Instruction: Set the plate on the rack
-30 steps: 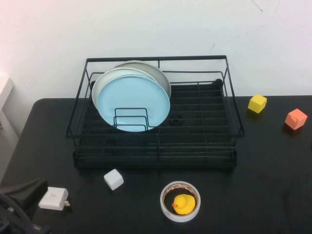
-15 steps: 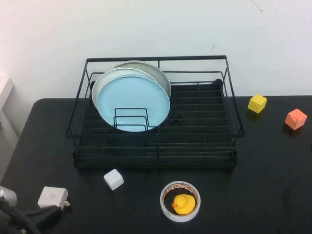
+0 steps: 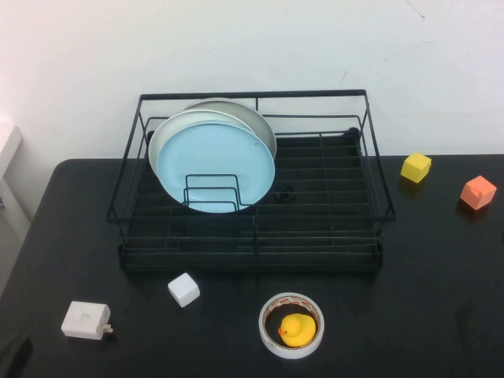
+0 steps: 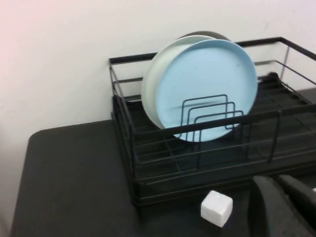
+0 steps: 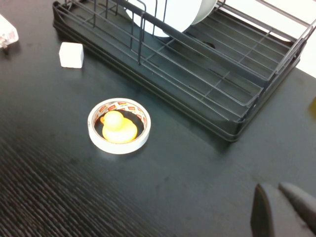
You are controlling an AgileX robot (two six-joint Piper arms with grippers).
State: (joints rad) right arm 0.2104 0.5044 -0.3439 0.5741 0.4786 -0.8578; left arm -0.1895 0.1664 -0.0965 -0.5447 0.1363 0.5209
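Observation:
The light-blue plate (image 3: pixel 216 167) stands upright in the black wire rack (image 3: pixel 252 253), leaning in the small wire divider at the rack's left end. It also shows in the left wrist view (image 4: pixel 212 84) inside the rack (image 4: pixel 148 170). A cream-white plate (image 3: pixel 160 140) and a grey-rimmed plate (image 3: pixel 258 120) stand behind it. My left gripper (image 4: pixel 274 178) is shut and empty, low over the table in front of the rack's left part. My right gripper (image 5: pixel 272 186) is shut and empty, over the table in front of the rack (image 5: pixel 207 89). Only the tip of the left gripper shows in the high view.
A white cube (image 3: pixel 183 290) and a white charger (image 3: pixel 85 320) lie front left. A tape roll with a yellow duck inside (image 3: pixel 291 325) sits front centre. A yellow cube (image 3: pixel 415 167) and an orange cube (image 3: pixel 478 192) sit at the right.
The left arm has drawn back almost out of the bottom-left corner of the high view. The plates, rack and small objects have not moved.

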